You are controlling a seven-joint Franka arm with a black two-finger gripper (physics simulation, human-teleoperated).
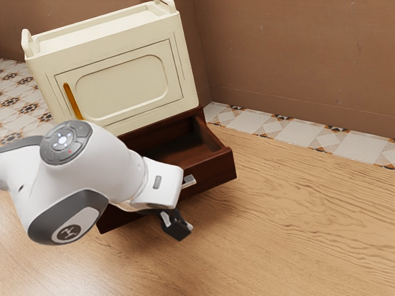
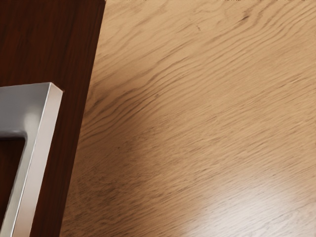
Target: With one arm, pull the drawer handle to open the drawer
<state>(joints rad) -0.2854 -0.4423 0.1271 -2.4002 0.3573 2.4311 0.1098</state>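
Presently, exterior view: handle [image 1: 190, 180] of the partly open drawer [image 1: 213, 172] lies near, at twelve o'clock from my gripper [image 1: 183, 231]; long axis judged roughly eight-to-two. Spread or closed: cannot tell.

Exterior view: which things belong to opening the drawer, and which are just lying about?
Part of the job:
- dark wooden drawer, standing open
- its silver handle
- gripper

Just there:
- cream cabinet door above the drawer
- its amber handle
- patterned tiles
- brown wall
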